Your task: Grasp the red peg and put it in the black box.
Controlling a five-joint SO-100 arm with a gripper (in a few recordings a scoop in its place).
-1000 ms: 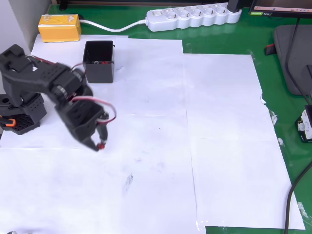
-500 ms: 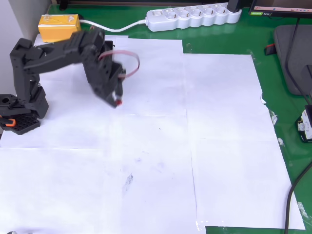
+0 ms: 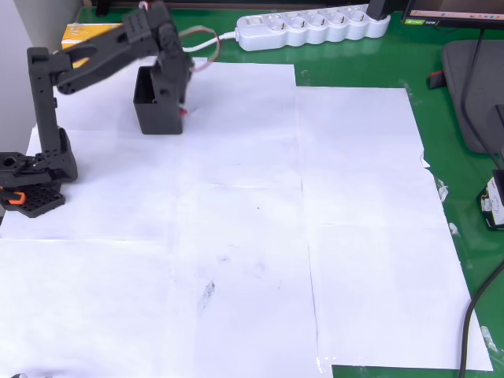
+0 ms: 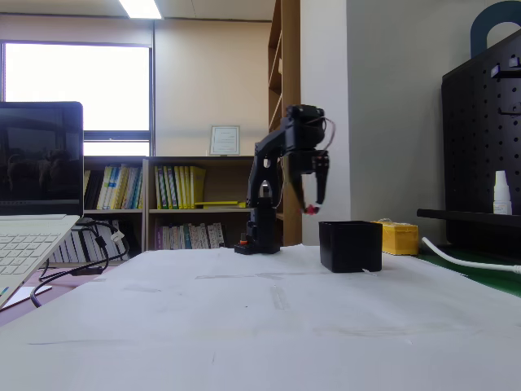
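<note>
Red peg [image 4: 311, 209], pinched by gripper [image 4: 312, 207], hangs above black box [image 4: 350, 245].

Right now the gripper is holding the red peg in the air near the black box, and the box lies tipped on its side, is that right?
Not quite. The gripper does hold the red peg in the air near the black box, but the box stands upright on the paper, open top up, as the fixed view shows.

Open air is seen in the fixed view between the fingers [image 4: 313, 198] and the black box [image 4: 350, 245] rim. Behind the box, passage is narrowed by a yellow block [image 3: 88, 33]; the papered counter [image 3: 260, 236] elsewhere lies unobstructed.
</note>
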